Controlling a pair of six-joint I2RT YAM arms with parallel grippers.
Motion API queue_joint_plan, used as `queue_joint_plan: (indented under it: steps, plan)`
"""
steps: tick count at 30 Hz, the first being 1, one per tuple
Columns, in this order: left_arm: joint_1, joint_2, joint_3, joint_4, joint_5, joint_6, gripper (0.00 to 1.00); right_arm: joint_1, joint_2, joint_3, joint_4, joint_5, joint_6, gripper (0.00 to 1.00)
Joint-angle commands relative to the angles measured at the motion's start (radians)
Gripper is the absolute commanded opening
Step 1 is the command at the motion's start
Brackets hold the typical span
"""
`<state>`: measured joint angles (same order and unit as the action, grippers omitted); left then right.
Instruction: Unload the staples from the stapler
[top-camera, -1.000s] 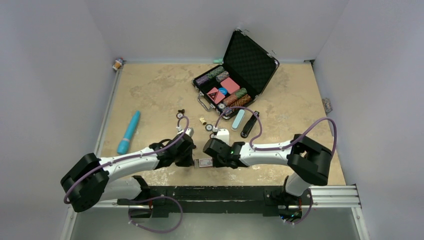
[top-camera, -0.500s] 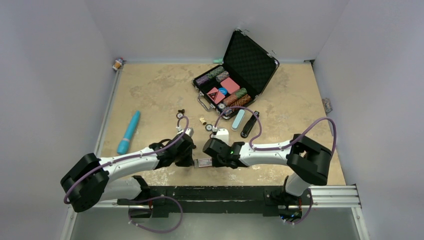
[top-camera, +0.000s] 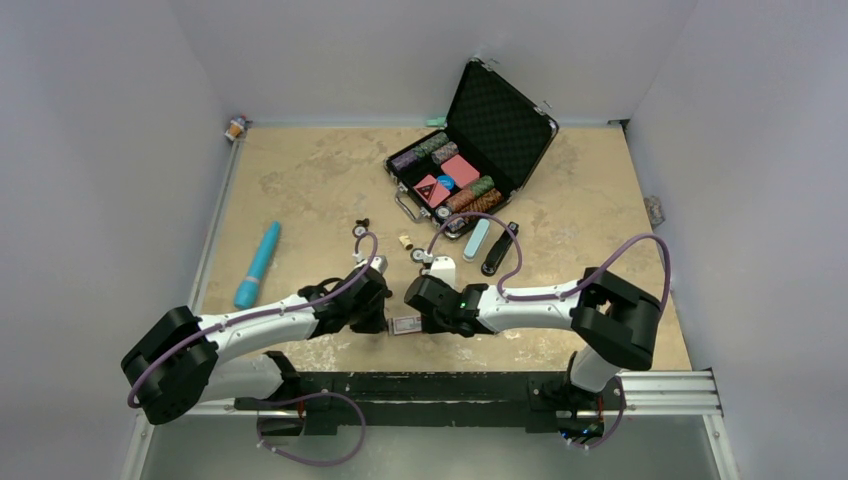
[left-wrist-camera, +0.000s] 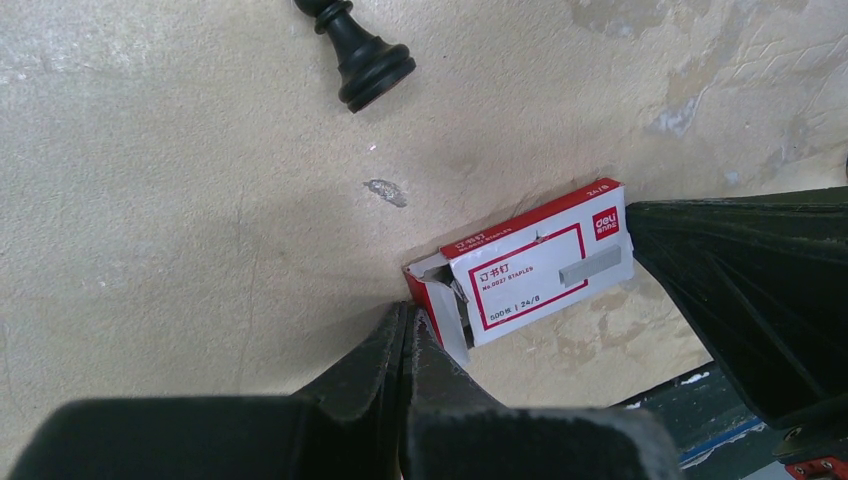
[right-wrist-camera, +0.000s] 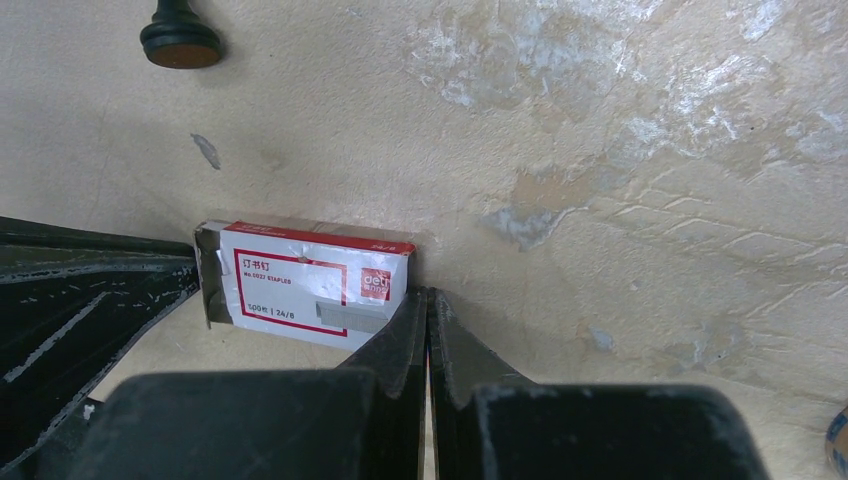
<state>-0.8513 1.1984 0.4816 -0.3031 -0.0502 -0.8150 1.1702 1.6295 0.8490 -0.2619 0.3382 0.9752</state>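
I saw my left gripper and right gripper squeezed tight, holding nothing, black pointy tips at each end of a little red-and-white cardboard box.

Stapler: slim, long, black; silvery mark at far end; lies flat, pointing 1 o'clock; just 3 o'clock of teal case.

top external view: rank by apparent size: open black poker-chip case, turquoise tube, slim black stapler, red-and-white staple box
Largest to smallest:
1. open black poker-chip case
2. turquoise tube
3. slim black stapler, clearly shorter than the tube
4. red-and-white staple box
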Motion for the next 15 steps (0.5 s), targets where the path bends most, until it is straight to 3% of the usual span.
queue_joint_plan:
  steps: [1, 15]
  plan:
    - [0.006, 0.013, 0.008, -0.043, -0.01, 0.029, 0.0, -0.002, 0.032, 0.001, -0.005, -0.025, -0.007, 0.0]
    - [0.007, 0.017, 0.009, -0.045, -0.01, 0.036, 0.0, 0.001, 0.056, 0.011, 0.009, -0.032, -0.013, 0.0]
